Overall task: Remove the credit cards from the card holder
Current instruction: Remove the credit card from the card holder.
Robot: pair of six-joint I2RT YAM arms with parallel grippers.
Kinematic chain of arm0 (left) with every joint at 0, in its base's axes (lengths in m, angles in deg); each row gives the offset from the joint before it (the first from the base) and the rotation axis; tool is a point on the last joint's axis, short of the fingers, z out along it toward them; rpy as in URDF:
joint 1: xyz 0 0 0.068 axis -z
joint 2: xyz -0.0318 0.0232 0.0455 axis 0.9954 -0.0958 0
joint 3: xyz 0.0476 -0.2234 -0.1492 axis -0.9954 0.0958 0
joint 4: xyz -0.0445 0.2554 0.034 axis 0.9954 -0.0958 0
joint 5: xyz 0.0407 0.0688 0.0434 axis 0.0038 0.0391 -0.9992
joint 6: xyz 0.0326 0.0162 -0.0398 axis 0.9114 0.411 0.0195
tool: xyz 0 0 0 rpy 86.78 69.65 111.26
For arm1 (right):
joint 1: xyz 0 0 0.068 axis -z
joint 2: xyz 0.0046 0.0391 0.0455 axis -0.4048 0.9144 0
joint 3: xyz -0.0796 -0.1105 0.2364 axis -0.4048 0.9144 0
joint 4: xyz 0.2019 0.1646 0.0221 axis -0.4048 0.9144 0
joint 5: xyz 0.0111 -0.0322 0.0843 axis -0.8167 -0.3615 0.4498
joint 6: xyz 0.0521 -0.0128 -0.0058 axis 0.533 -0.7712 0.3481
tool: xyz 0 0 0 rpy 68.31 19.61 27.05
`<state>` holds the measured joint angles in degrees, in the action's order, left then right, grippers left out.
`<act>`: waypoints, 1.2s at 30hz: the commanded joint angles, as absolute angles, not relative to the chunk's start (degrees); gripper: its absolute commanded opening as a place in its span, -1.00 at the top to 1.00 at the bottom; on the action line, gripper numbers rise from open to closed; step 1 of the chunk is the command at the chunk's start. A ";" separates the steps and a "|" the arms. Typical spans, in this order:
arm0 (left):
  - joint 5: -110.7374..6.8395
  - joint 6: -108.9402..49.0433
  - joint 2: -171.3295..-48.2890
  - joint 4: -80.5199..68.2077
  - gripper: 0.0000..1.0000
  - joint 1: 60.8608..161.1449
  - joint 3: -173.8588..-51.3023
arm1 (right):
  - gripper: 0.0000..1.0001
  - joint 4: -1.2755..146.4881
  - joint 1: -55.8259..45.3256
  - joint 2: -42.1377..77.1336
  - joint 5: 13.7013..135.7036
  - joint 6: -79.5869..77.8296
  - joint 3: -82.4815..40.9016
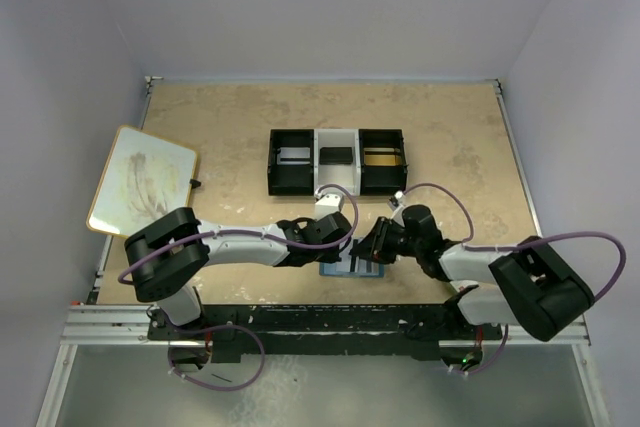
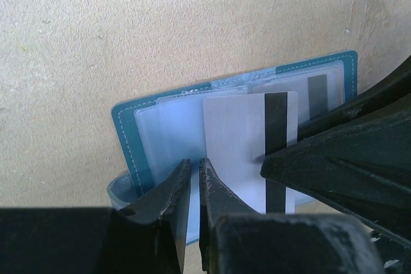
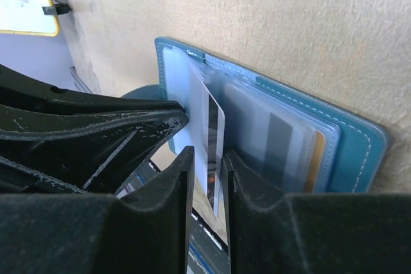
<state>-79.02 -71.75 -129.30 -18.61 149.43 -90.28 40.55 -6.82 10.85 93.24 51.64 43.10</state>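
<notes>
The right fingers [image 3: 172,210] stand narrow, not yet closed on the pale card [image 3: 201,110], which sticks partway out of its pocket with its long axis pointing toward them. The left fingers [image 2: 172,200], almost closed, rest their tips on the open blue card holder [image 2: 125,133], which lies flat on the desk [image 2: 160,24] between both arms.

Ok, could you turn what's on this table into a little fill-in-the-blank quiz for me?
1. The card holder lying open on the table is ____ in colour.
2. The pale card between the fingers of the right gripper carries a ____ stripe.
3. The black-and-white tray near the middle of the table has ____ compartments.

Missing words: blue; black; three.
</notes>
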 commanded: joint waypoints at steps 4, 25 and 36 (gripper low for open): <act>-79.19 -71.89 -128.35 -19.60 0.85 149.57 -89.47 | 0.58 34.13 -6.70 12.45 93.79 52.78 44.33; -81.30 -71.98 -124.54 -19.63 0.82 149.63 -88.74 | 1.00 58.82 -6.65 -1.66 86.97 44.86 38.23; -82.22 -71.65 -121.89 -19.81 0.72 149.65 -88.57 | 1.00 63.99 -6.70 -6.15 83.84 42.54 35.90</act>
